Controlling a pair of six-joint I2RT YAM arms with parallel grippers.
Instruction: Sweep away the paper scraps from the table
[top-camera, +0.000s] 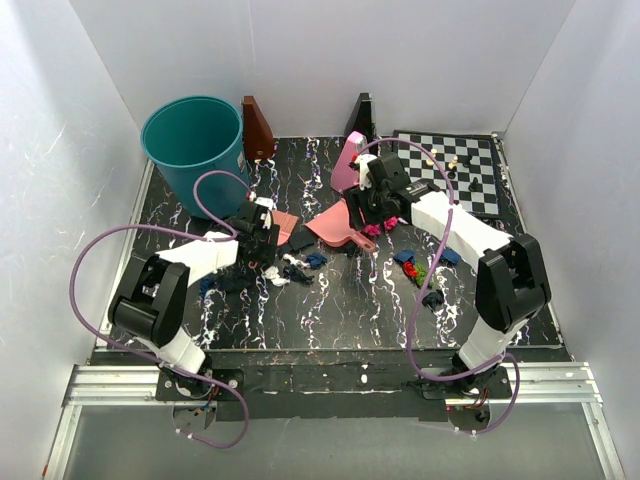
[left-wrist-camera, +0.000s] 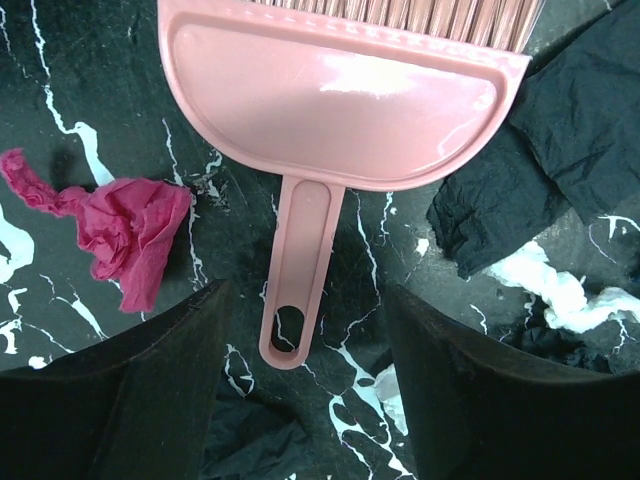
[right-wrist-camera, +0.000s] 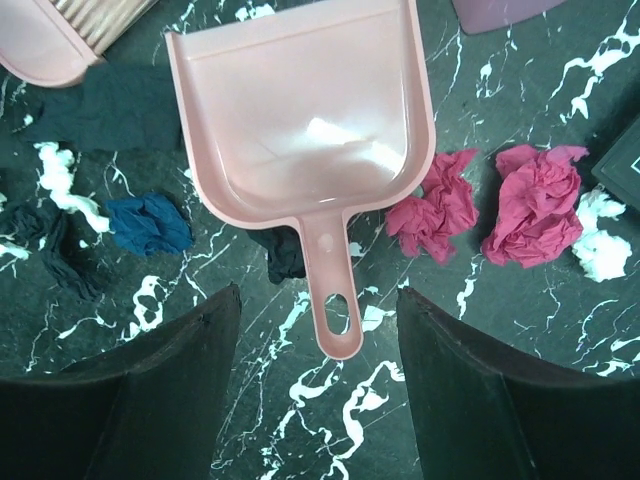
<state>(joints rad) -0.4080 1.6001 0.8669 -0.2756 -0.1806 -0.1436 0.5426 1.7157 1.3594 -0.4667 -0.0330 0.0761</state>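
A pink brush (left-wrist-camera: 340, 100) lies flat on the table (top-camera: 350, 310), its handle (left-wrist-camera: 300, 270) pointing to the front between the jaws of my left gripper (left-wrist-camera: 305, 300). Those jaws are open, with a gap on each side of the handle. A pink dustpan (right-wrist-camera: 300, 110) lies under my right gripper (right-wrist-camera: 320, 295), which is open above the pan's handle (right-wrist-camera: 335, 300) without touching it. The pan is empty. Paper scraps lie around: a magenta wad (left-wrist-camera: 130, 225), dark blue paper (left-wrist-camera: 560, 140), a white wad (left-wrist-camera: 550, 290), two magenta wads (right-wrist-camera: 535, 205), a blue wad (right-wrist-camera: 150, 222).
A teal bin (top-camera: 193, 145) stands at the back left. A chessboard (top-camera: 455, 165) with small pieces fills the back right corner. A brown wedge (top-camera: 257, 128), a black one (top-camera: 360, 118) and a mauve object (top-camera: 347, 160) stand along the back. More scraps (top-camera: 415, 270) lie right of centre.
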